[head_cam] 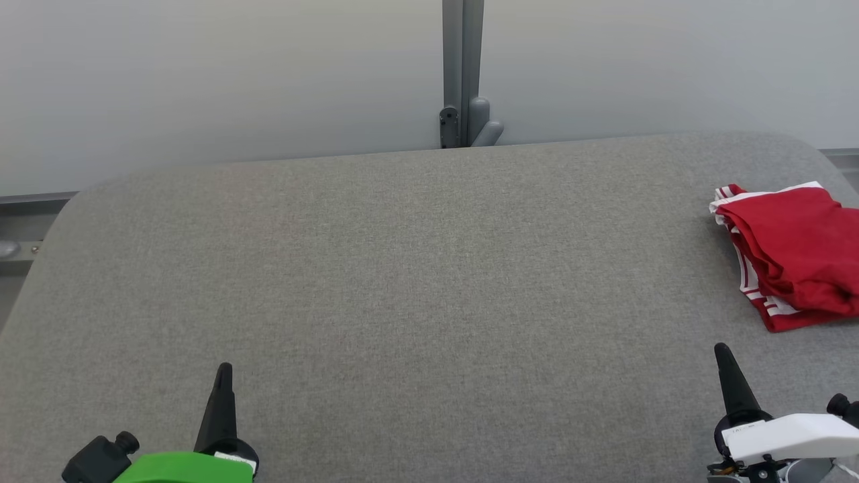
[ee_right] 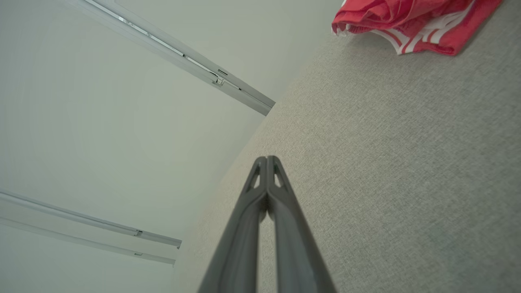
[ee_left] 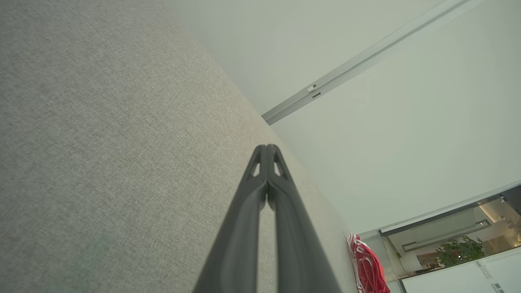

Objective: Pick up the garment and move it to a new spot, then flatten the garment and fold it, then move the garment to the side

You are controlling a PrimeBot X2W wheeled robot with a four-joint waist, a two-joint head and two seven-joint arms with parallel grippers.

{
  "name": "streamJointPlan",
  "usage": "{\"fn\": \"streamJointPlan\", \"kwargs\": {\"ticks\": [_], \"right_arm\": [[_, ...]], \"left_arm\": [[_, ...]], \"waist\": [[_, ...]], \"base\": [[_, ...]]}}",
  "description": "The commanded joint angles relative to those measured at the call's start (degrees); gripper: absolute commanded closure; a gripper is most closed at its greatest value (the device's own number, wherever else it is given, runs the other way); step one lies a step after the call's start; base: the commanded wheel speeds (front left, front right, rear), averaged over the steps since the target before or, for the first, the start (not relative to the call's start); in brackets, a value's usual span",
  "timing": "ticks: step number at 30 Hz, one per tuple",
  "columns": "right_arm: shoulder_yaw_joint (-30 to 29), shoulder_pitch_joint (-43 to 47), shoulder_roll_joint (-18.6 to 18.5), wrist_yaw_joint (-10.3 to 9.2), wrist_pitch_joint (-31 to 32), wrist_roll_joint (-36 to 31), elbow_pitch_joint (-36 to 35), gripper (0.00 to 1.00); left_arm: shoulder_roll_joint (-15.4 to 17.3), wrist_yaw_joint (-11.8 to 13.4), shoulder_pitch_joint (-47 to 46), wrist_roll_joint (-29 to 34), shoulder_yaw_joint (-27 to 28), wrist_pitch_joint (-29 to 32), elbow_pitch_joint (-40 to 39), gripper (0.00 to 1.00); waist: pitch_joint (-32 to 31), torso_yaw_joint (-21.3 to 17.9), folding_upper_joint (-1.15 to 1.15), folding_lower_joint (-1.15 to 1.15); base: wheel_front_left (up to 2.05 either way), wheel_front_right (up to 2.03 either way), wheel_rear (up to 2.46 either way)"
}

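Well, the garment [head_cam: 798,255] is a red piece with white stripes, folded into a loose, rumpled pile. It lies ahead of the right gripper [head_cam: 723,352], past its fingertips and a little off to its right, not touching it. From the left gripper [head_cam: 223,372] it is well apart, far off to that gripper's right. In the right wrist view the garment [ee_right: 411,20] sits beyond the right gripper [ee_right: 266,158], up and to the side of the tips, with its striped edge turned towards the fingers. In the left wrist view the garment [ee_left: 368,264] shows as a small red heap near the far end of the surface.

Both grippers have their two dark fingers pressed together tip to tip (the left gripper [ee_left: 266,148] shows this plainly), and neither holds or touches any cloth.

The garment's striped side runs roughly along the line of the right gripper's fingers, from near to far. The edge of the head view cuts the pile off, so its true long axis cannot be told.

It rests on a grey fabric-covered table [head_cam: 402,268], which the grippers point across. Beyond that stand pale wall panels with a grey post [head_cam: 463,74] between them.
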Motion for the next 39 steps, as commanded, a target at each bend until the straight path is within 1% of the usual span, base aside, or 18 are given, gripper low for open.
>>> {"fn": "streamJointPlan", "kwargs": {"ticks": [1, 21, 39], "right_arm": [[-0.33, -1.33, -0.41, 0.01, 0.4, 1.54, -0.38, 1.0], [-2.24, -2.51, -0.22, 0.01, 4.09, 13.41, 0.37, 1.0], [-3.82, -3.41, 0.04, 0.01, 7.09, 22.49, 0.92, 1.0]], "left_arm": [[0.44, -0.36, -1.37, -1.46, 0.3, 0.21, -0.35, 1.0], [0.32, -1.04, -3.03, -12.93, 1.58, 2.79, -0.07, 1.0], [0.15, -1.53, -4.23, -21.39, 2.66, 4.88, 0.18, 1.0]], "waist": [[0.04, -0.02, 0.0, 0.0], [0.86, -0.48, 0.0, 0.0], [1.59, -0.9, 0.0, 0.0]], "base": [[0.0, 0.0, 0.0], [0.0, 0.0, 0.0], [0.0, 0.0, 0.0]]}}
